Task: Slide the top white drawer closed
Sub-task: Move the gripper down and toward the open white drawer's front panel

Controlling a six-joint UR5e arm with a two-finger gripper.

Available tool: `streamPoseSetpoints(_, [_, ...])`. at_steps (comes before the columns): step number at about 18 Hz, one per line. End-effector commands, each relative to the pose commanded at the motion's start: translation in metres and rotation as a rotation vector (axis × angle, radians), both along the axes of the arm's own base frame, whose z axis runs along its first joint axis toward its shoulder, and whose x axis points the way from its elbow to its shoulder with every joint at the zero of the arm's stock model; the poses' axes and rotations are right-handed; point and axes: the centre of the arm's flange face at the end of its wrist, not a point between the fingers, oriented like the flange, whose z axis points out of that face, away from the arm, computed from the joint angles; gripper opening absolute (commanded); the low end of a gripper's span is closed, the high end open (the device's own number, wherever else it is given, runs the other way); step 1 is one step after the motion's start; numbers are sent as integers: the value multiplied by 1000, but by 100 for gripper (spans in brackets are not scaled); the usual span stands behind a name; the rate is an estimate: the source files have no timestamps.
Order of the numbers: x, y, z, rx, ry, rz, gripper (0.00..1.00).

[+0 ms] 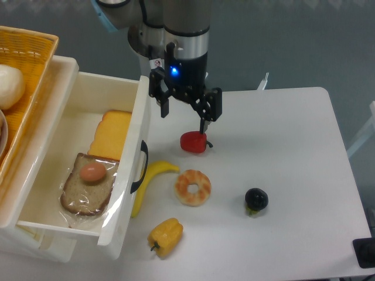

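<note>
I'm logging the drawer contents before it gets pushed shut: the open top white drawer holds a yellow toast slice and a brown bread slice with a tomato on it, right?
Not quite. In the camera view, the top white drawer is open and holds the yellow toast slice and the brown bread slice, but what sits on the brown slice is a brown egg, not a tomato.

No legible text; small round sticker on arm (157,63) (too blurred).

Bright, even overhead light, soft shadows, slightly soft focus.
</note>
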Motion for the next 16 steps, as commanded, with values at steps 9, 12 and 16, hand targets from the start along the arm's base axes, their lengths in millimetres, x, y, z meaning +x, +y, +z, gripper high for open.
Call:
streamPoseSetpoints(9, [-18,4,-31,-85,11,27,100])
streamPoseSetpoints(12, [-20,0,-42,-99,-10,103,100])
streamPoseSetpoints(16, [-29,4,-62,-132,-36,235,100])
